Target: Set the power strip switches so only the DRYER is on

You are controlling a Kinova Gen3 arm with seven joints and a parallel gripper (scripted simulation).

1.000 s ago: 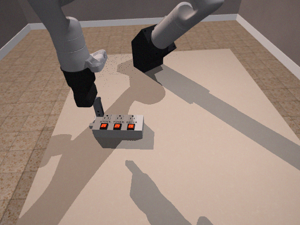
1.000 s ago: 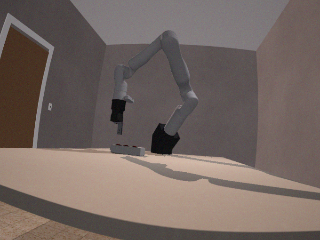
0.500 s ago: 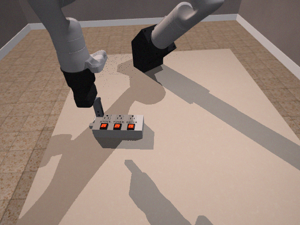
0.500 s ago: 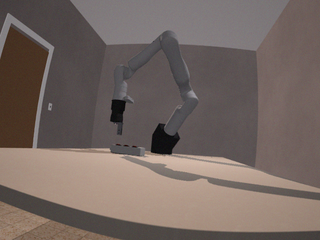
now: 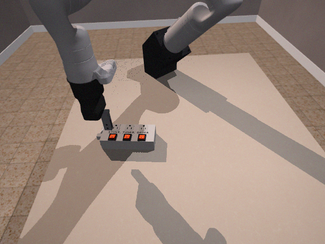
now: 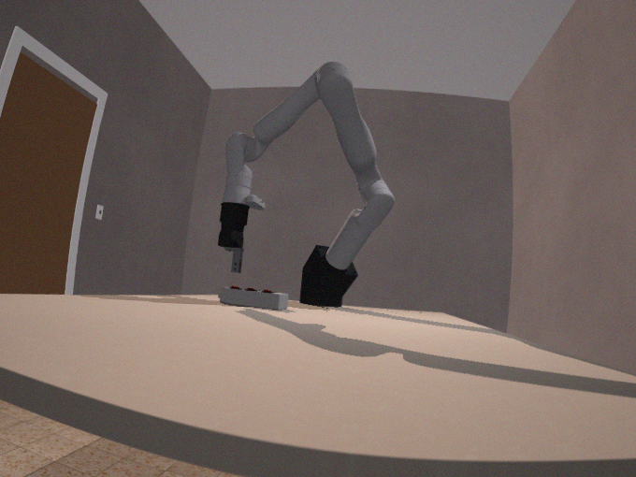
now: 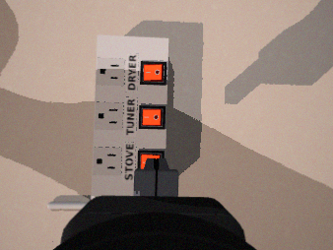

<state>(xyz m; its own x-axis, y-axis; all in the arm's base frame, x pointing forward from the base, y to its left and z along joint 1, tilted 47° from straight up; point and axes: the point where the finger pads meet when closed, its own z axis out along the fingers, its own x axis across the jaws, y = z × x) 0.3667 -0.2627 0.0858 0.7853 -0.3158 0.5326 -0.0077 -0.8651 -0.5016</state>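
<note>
A grey power strip lies flat on the table, right way up. It has three glowing orange rocker switches: STOVE, TUNER and DRYER. My gripper is shut with nothing between the fingers. It points straight down and hangs a little above the STOVE end of the strip. In the wrist view the fingertips cover the near part of the STOVE switch.
The arm's black base stands on the table behind the strip. The beige table top ends at a tiled floor on the left. A brown door is in the left wall.
</note>
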